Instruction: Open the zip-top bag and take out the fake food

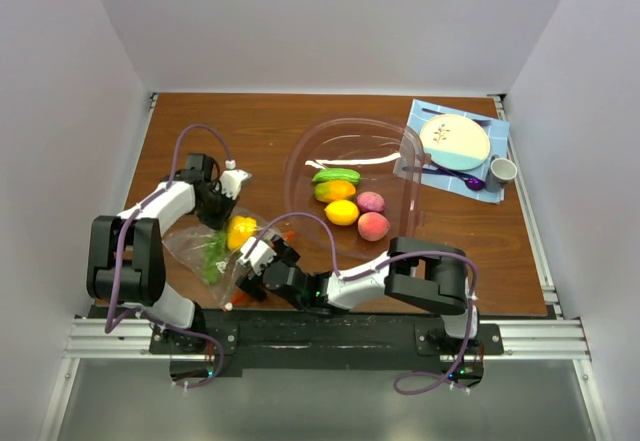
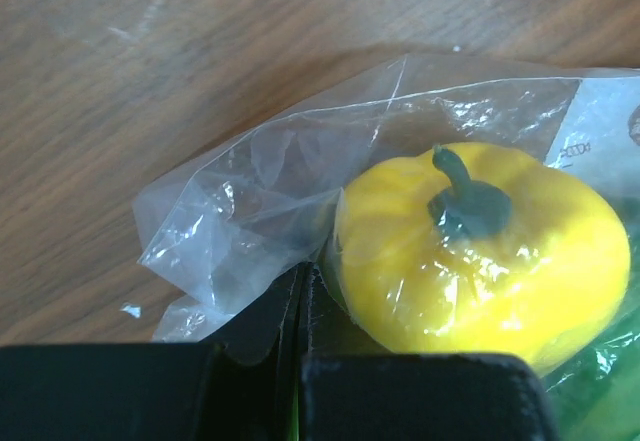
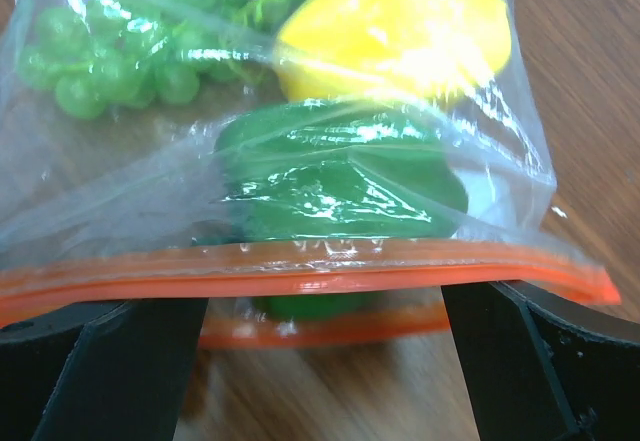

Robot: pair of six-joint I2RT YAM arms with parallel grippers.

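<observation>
Big clear pinkish bowl (image 1: pixel 352 139) sits mid-desk (image 1: pixel 250 131), toward the right. Blue mat (image 1: pixel 420 113) at far-right corner w/ cream plate (image 1: pixel 455 139) on it. Grey cup (image 1: pixel 502 170) at mat's near-right corner, purple spoon (image 1: pixel 474 183) just beside it.

Overhead looks down — wrist views share the bag (image 2: pixel 250 181).

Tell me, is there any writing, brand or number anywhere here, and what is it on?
Small dark print on the zip-top bag, right of the yellow pepper: too small and blurred to read.
Plate: a sprig drawing, no words.
Nothing else readable in any view.
</observation>
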